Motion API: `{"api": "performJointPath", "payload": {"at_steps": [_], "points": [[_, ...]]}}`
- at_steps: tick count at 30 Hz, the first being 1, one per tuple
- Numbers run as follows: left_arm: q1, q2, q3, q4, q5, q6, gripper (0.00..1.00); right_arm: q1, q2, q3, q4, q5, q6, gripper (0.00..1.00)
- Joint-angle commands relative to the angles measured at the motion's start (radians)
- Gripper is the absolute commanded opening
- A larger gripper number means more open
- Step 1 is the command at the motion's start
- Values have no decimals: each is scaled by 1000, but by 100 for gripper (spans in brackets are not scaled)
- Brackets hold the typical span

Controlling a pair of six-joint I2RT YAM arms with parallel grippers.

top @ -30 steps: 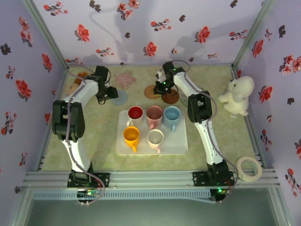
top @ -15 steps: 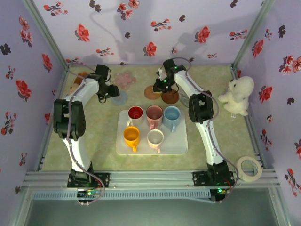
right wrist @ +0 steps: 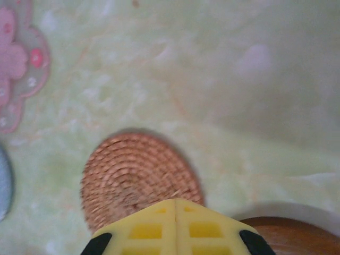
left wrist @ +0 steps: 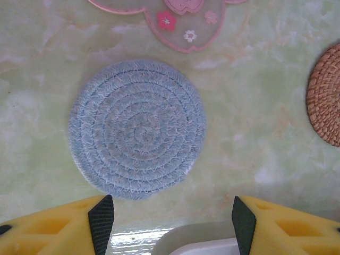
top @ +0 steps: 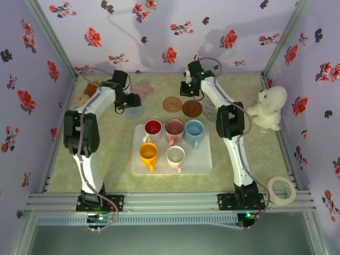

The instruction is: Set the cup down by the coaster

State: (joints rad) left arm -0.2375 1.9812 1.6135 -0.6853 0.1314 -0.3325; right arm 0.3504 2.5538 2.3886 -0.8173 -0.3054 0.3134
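The right arm has drawn back from over the two brown coasters toward the far wall, and the left arm has edged right. The things on the worktop lie as before. The right fingers [right wrist: 175, 215] are pressed together with nothing between them, just beyond the far edge of the woven brown coaster [right wrist: 135, 178]. The dark wooden coaster [right wrist: 297, 234] lies just beside it. The left fingers [top: 131, 102] stand apart and empty over the blue coaster [left wrist: 137, 129], which lies near the far edge of the white tray [top: 203, 159].

Five cups stand upright in the tray, mouths up, all apart from the coasters. The red cup [top: 153, 127], pink cup [top: 174, 127] and blue cup [top: 194, 129] form the far row. The yellow cup [top: 148, 153] and white cup [top: 175, 155] form the near row, their handles pointing toward the near edge.

I count five coasters: the blue one, the two brown ones, a clear patterned one and a pink flower-shaped coaster [top: 142, 89]. One plush toy [top: 268, 106] sits at the right, and one tape roll [top: 281, 190] lies at the near right corner.
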Motion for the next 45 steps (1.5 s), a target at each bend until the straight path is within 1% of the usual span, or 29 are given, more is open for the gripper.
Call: {"api": "performJointPath", "payload": {"at_steps": [1, 4, 9, 14, 17, 24, 31, 40, 41, 43, 45], "points": [[-3, 22, 7, -8, 13, 26, 64, -4, 41, 40, 39, 128, 42, 0], [-3, 22, -1, -8, 13, 23, 64, -5, 72, 68, 41, 123, 43, 0], [-2, 24, -9, -9, 13, 17, 64, -4, 140, 139, -2, 78, 45, 0], [-3, 24, -12, -14, 11, 16, 64, 4, 155, 138, -6, 42, 43, 0], [-2, 24, -13, -14, 11, 15, 64, 10, 161, 136, -13, -4, 35, 0], [-5, 24, -14, -16, 12, 13, 64, 33, 172, 131, -70, -46, 1, 0], [-4, 22, -18, -16, 10, 15, 64, 44, 151, 99, -95, -34, -20, 0], [-6, 21, 2, -19, 20, 24, 64, 33, 115, 121, -76, -22, -9, 0], [-7, 20, 6, -18, 24, 27, 64, 32, 104, 119, -74, -16, -11, 1], [-11, 15, 14, -13, 33, 37, 64, 33, 64, 101, -64, 7, -13, 7], [-17, 9, 16, -2, 46, 48, 64, 32, 12, 55, -27, 32, -12, 17]]}}
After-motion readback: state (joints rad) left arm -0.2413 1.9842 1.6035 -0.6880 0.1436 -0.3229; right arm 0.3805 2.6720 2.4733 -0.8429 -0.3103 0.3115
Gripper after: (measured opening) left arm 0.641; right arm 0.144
